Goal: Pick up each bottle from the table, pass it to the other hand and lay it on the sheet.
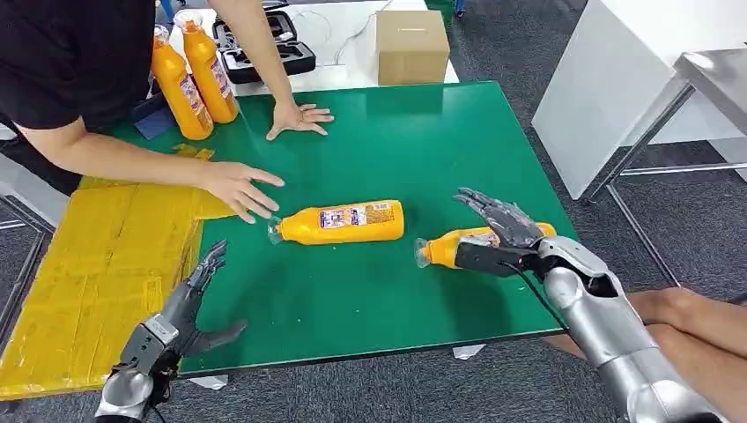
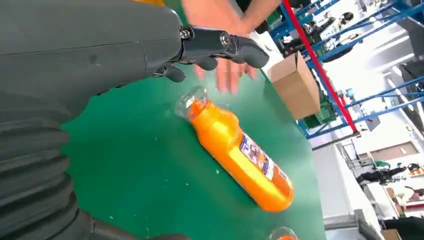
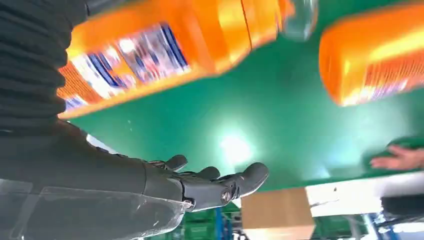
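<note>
Nothing lies on the yellow sheet (image 1: 97, 273) yet, so the task looks barely begun. Two bottles lie on their sides on the green bench (image 1: 396, 141): one (image 1: 339, 222) near the middle, by a person's hand (image 1: 240, 188), the other (image 1: 480, 244) under the right hand (image 1: 498, 231). That hand sits over the second bottle with fingers (image 1: 483, 204) spread, seemingly not closed on it, so the pick-up is still ahead. The left hand (image 1: 189, 308) waits open and empty by the sheet's edge. Two more bottles (image 1: 194, 75) stand upright at the far corner. Every bottle is still to be passed across and laid down.
</note>
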